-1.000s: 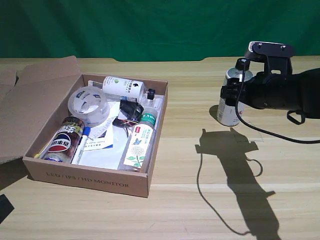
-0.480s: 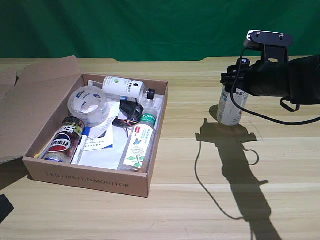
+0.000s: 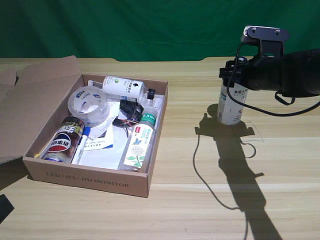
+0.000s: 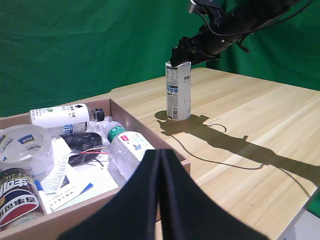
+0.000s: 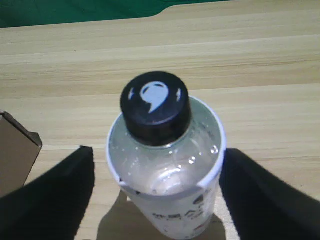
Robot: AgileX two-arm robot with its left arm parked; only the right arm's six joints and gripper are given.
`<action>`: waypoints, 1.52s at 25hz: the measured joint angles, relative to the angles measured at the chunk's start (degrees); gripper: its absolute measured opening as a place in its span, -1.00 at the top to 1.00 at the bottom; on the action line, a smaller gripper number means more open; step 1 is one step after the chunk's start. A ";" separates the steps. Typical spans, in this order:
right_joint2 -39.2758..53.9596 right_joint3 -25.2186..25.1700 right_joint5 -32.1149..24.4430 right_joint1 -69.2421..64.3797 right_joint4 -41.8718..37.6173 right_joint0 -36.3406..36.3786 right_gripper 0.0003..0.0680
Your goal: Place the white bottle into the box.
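The white bottle (image 3: 231, 107) stands upright on the wooden table at the exterior view's right, well apart from the box (image 3: 90, 177). It also shows in the left wrist view as the white bottle (image 4: 178, 92). My right gripper (image 3: 234, 70) is open and level with the bottle's top, one finger on each side of the shoulder. In the right wrist view the gripper (image 5: 157, 155) straddles the bottle (image 5: 165, 200). One finger stands a little off it and the other is at its edge. The black cap (image 5: 155, 107) is uncovered. A corner of the box (image 5: 15, 150) shows at the edge.
Inside the box lie a smaller white bottle (image 3: 122, 86), a tape roll (image 3: 89, 104), a cola can (image 3: 64, 140) and a clear green-capped bottle (image 3: 140, 140). Its flap (image 3: 35, 95) lies open at the exterior view's left. The parked left gripper (image 4: 160, 200) hangs near the box.
My right gripper has risen from the bottle's middle to its shoulder and cap. The bottle has stayed in place on the table.
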 joint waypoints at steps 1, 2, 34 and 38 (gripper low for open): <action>-0.30 0.37 0.00 0.45 0.00 0.00 -0.76; -0.55 0.70 -0.05 1.20 0.00 0.00 -0.76; -12.17 -0.35 -0.70 18.67 -6.23 0.00 -0.55; -12.12 -0.82 -2.32 18.05 -4.61 0.00 -0.55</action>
